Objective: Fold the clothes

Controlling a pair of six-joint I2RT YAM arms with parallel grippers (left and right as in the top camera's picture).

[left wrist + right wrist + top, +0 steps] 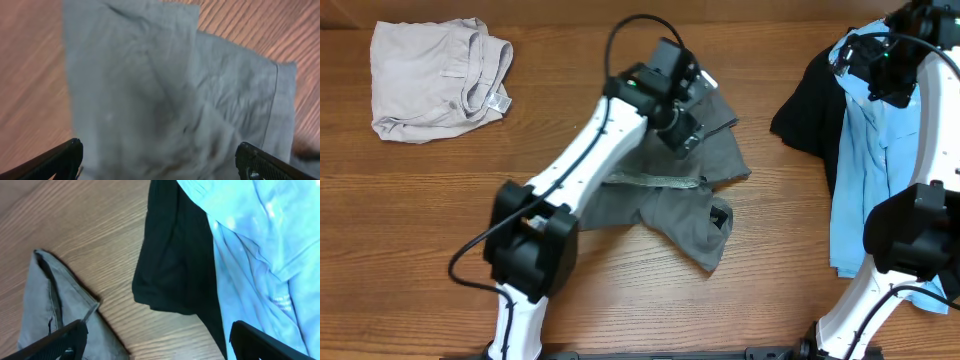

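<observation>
The crumpled grey garment (670, 200) lies in the middle of the table (420, 230). The left gripper (159, 156) hangs over the garment's far part with its fingers spread wide, fabric beneath them but nothing pinched. At the right side the right gripper (157, 337) hovers, its fingers likewise wide and empty, above the edge of a black garment (170, 255) that lies partly under a light blue shirt (260, 245), while a folded beige garment (430, 75) sits at the far left, well apart from the rest.
</observation>
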